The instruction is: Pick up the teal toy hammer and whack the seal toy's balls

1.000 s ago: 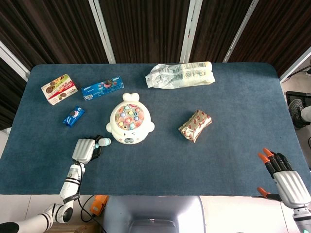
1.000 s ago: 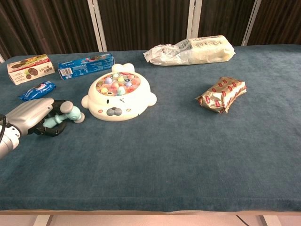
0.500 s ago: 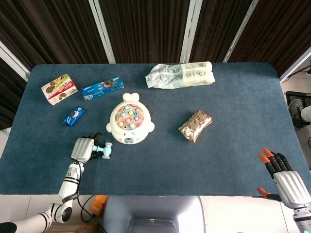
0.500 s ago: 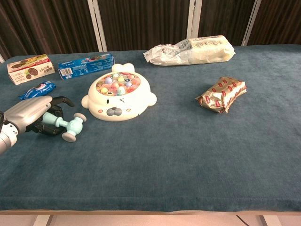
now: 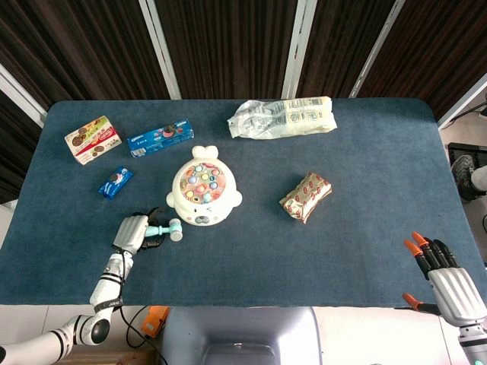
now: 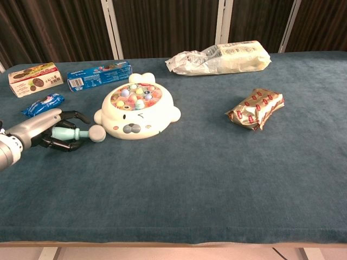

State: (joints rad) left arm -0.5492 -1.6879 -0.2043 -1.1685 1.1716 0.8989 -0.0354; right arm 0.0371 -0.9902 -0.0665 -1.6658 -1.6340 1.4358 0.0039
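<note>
At the far left, the left hand [image 6: 38, 131] grips the handle of the teal toy hammer [image 6: 81, 133], fingers curled around it. The hammer lies roughly level and low over the blue worktop [image 6: 217, 179], its pale head just beside the left edge of the seal toy [image 6: 136, 111]; whether head and toy touch cannot be told. So the pick-up is not yet done, and the whacking step is still to come. The next move calls for raising the hammer head, carrying it rightward over the seal toy's coloured balls [image 6: 135, 96], and bringing it down squarely without losing the grip on the thin handle.

To the right of the seal toy lies a red-and-gold snack packet [image 6: 256, 108], well apart, and a long white bag [image 6: 219, 58] sits toward the back.

At the far right, only the head view shows the right hand [image 5: 449, 285], off the worktop's near corner, fingers spread and holding nothing.

Hidden matters: the left hand's fingers cover most of the handle, so the firmness of the grip is unclear, and the left arm is cut off at the frame edge.
</note>
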